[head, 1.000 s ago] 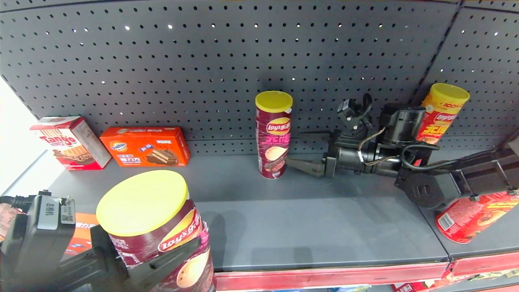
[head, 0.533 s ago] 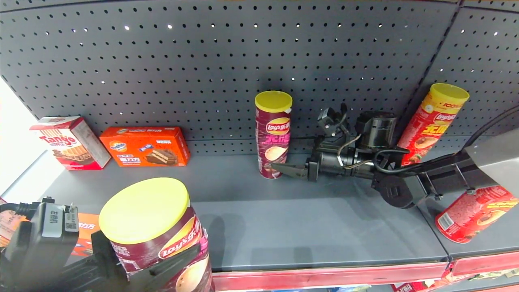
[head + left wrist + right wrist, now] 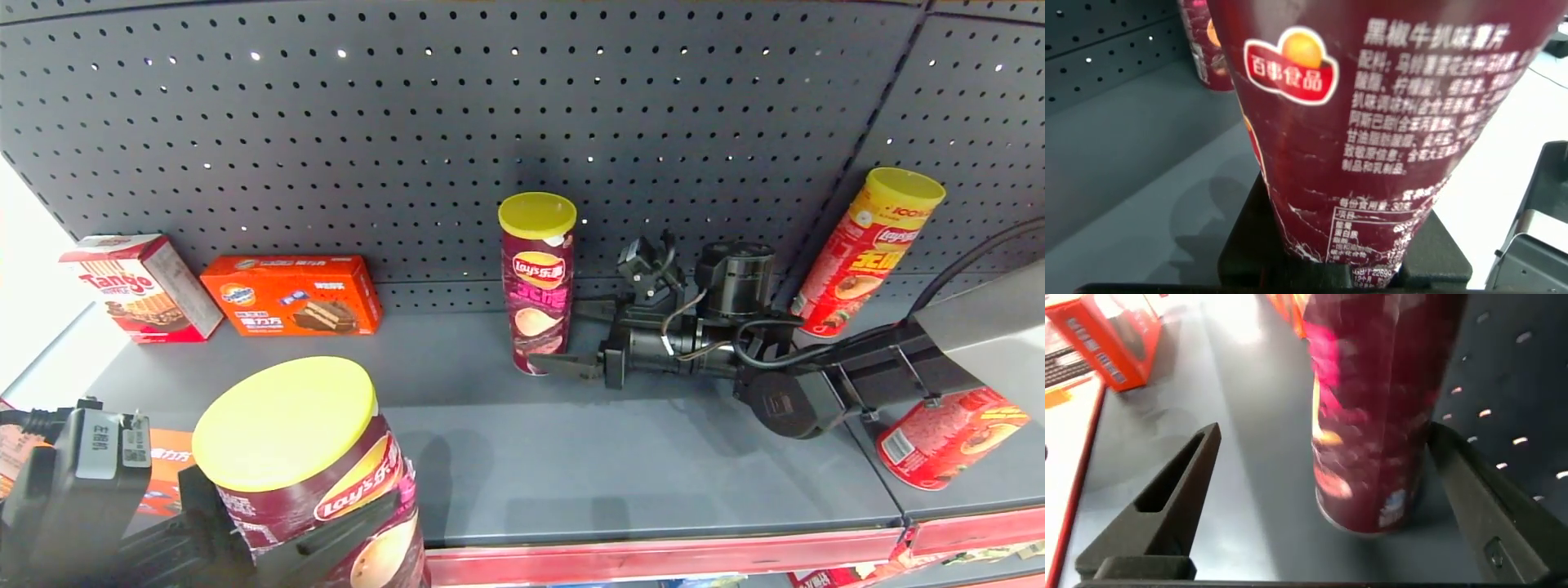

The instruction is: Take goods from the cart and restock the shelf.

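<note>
The right claw (image 3: 562, 336) is wide open, its 2 fingers either side of the base of the upright maroon can (image 3: 535, 294) at the back of the shelf (image 3: 612, 457), while the left claw (image 3: 314, 510) grips another yellow-lidded can (image 3: 286, 412) at the shelf's front-left.

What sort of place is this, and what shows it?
Probably a shop aisle: a grey shelf with pegboard backing and red front rail, stocked with a maroon crisp can and an orange biscuit box.
</note>
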